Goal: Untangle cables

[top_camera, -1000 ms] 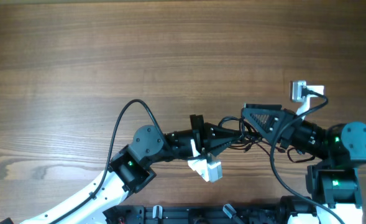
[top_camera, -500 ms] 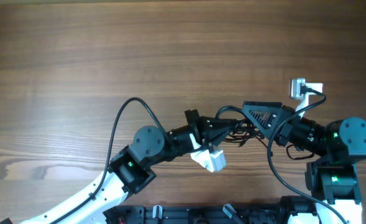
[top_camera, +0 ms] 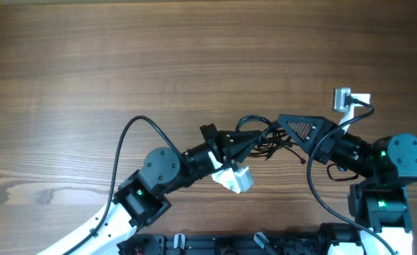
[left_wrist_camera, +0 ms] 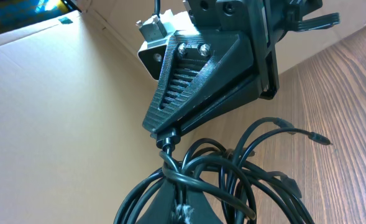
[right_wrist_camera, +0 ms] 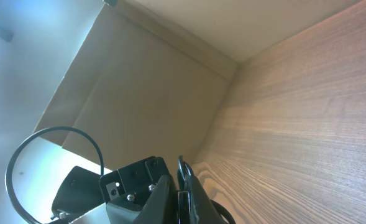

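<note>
Overhead, we saw the cables (top_camera: pixel 263 136) bunched in the narrow gap between the two sets of fingertips. They were held clear of the table (top_camera: pixel 194 57). The left gripper (top_camera: pixel 258 140) was clamped on the bundle, and in the left wrist view the cords curled in loops past its pinched tips. The right gripper (top_camera: pixel 281 119) met it almost tip to tip. The left wrist view showed its fingers closed on a single cord at the top of the knot, just in front of the left fingertips.

We judged this to be the pulling-apart step, with both grips set and the tangle not yet loosened. The next move called for drawing the two grippers away from each other gently. The right one would need to lead its cord out through the loops without cinching them tighter.

The cables were thin, black and glossy, wound into overlapping loops. One small plug (left_wrist_camera: pixel 318 138) stuck out free, well to the side of the left fingertips.
</note>
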Controlling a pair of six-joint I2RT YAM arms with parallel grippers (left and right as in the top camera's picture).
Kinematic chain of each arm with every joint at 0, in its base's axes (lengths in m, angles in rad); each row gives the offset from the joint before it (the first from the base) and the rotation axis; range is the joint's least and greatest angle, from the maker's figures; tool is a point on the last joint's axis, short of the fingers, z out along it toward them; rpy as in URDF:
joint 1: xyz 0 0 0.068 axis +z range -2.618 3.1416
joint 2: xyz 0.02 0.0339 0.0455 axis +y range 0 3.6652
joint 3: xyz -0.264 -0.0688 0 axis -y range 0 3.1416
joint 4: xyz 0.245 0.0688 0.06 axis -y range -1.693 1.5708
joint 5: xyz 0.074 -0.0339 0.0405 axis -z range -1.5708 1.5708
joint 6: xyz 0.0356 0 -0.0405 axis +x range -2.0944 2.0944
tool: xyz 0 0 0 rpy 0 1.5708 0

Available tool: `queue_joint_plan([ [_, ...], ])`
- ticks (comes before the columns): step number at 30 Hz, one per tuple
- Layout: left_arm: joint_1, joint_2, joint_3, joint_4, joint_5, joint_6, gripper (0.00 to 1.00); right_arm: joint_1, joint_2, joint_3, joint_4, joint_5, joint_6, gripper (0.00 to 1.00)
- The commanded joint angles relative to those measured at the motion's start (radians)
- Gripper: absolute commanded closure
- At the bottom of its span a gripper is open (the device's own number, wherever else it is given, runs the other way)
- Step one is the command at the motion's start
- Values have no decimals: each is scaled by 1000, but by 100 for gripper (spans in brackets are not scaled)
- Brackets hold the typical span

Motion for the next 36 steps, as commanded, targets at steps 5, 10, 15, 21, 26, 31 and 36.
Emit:
queue_joint_plan([
  [5, -4, -9, 10, 21, 24, -10, 96, 7, 1, 10, 3, -54, 4, 96],
  [10, -4, 5, 10, 81, 24, -10, 96, 38, 1, 10, -14, -42, -3, 96],
  [15, -4, 5, 10, 109, 24, -11, 96, 39, 1, 5, -64, -16, -7, 96],
  [21, -29, 35, 10, 110, 54, -10, 96, 40, 1, 5, -64, -8, 31, 96],
  [26, -65, 82, 10, 155, 53, -10, 96, 93, 1, 5, -60, 48, 53, 96],
  [31, -64, 89, 10, 155, 50, -10, 96, 143, 1, 5, -39, 82, 84, 96],
  [36, -64, 90, 10, 160, -94, -1, 96, 145, 1, 5, -38, 62, 105, 95],
])
